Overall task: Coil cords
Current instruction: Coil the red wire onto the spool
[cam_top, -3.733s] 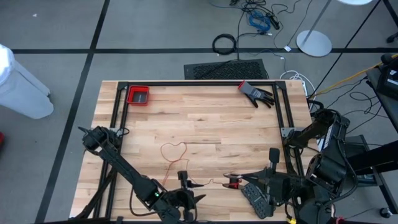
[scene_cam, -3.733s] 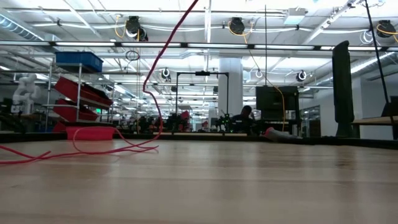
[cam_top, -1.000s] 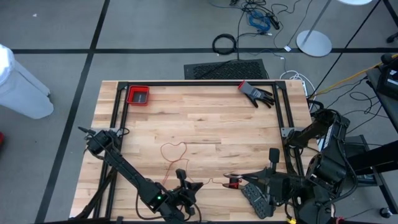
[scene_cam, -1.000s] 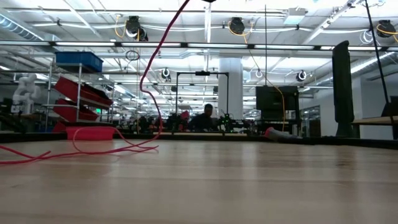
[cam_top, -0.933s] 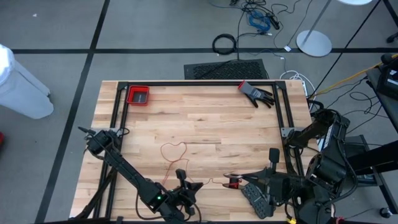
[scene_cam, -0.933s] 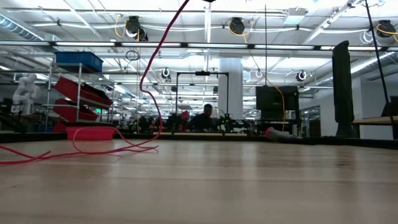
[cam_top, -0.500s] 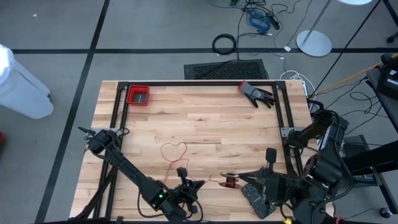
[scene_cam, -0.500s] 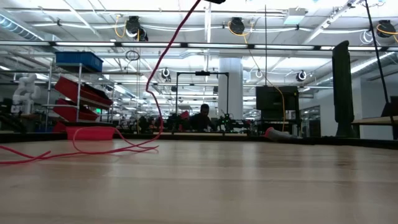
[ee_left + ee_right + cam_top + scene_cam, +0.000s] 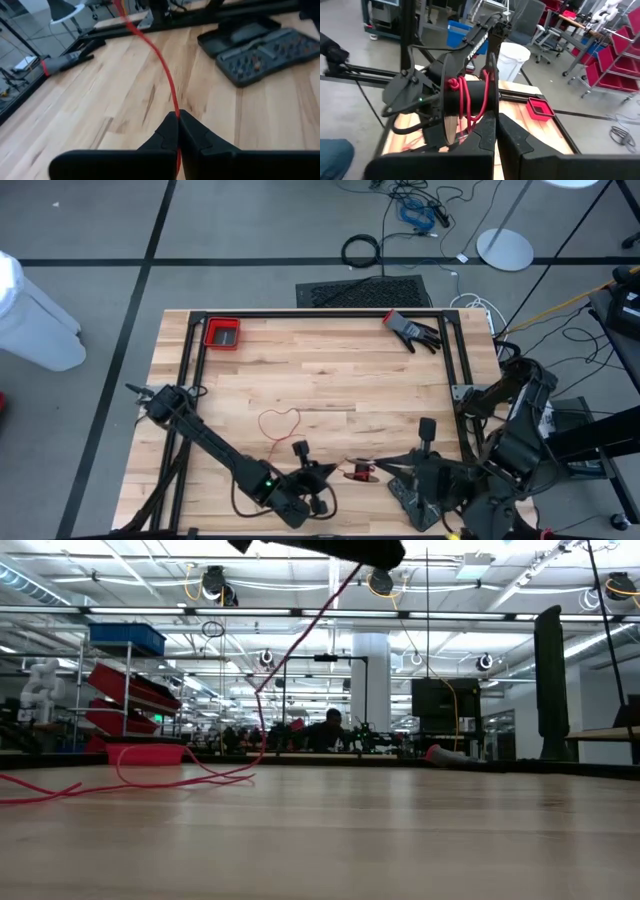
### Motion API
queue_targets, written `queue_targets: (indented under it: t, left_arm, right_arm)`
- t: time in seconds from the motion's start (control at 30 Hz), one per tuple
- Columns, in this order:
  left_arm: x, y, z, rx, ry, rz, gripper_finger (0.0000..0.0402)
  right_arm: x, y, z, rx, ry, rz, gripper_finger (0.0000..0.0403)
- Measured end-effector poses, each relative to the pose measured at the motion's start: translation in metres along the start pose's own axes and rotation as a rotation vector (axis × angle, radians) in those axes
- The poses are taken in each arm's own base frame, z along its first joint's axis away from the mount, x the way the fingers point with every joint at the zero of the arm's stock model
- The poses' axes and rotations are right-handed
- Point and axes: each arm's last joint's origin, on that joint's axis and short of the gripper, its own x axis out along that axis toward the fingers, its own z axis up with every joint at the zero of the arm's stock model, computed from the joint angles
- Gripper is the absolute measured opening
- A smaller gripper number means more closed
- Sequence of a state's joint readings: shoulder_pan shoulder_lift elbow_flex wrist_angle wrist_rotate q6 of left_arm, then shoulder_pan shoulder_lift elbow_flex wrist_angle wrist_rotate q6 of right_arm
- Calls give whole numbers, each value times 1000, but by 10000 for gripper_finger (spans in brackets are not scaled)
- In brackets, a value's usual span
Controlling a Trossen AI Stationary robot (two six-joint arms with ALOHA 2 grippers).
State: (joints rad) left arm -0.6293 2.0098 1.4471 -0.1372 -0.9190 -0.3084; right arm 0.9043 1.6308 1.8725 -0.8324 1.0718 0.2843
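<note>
Most of the wooden table [image 9: 330, 370] is bare in the middle, so there's plenty of room there. The crowded bit is the near edge, where both arms sit close together. A red tray [image 9: 222, 333] sits in the far left corner and a glove [image 9: 411, 330] near the far right corner, both well apart from the action. A dark tool case [image 9: 260, 47] lies by the near edge under the right arm.

The left gripper [image 9: 178, 120] is clamped tight on the red cord [image 9: 279, 423], which loops on the table just past it. The right gripper [image 9: 496, 122] is clenched on a black spool [image 9: 465, 97] with several turns of cord wound on it.
</note>
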Motion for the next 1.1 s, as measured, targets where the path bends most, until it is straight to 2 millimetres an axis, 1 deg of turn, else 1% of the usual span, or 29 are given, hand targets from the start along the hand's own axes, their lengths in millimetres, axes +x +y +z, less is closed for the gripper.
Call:
queue_targets:
  t: [0.17,0.33,0.43,0.53,0.63,0.73,0.93,1.1]
  left_arm:
    - [11,7,12,11,-56,9,3]
    - [16,7,20,-38,-87,-102,3]
    - [15,5,24,-71,-113,-153,3]
    - [8,0,32,-98,-186,-197,3]
    - [-2,-6,40,-112,-250,-226,3]
    - [-11,-10,54,-107,-287,-235,3]
    - [-26,-12,76,-55,-333,-165,3]
    - [-36,-8,103,-39,-383,-161,3]
  right_arm:
    - [23,6,-1,-14,6,-48,0]
    - [40,7,1,-36,-7,-79,0]
    - [44,5,2,-42,-7,-98,0]
    - [49,5,0,-42,-1,-115,0]
    - [54,7,-2,-57,-1,-171,0]
    - [60,8,-4,-77,2,-218,0]
    - [63,7,-4,-69,1,-229,0]
    - [61,9,-2,-49,-14,-220,0]
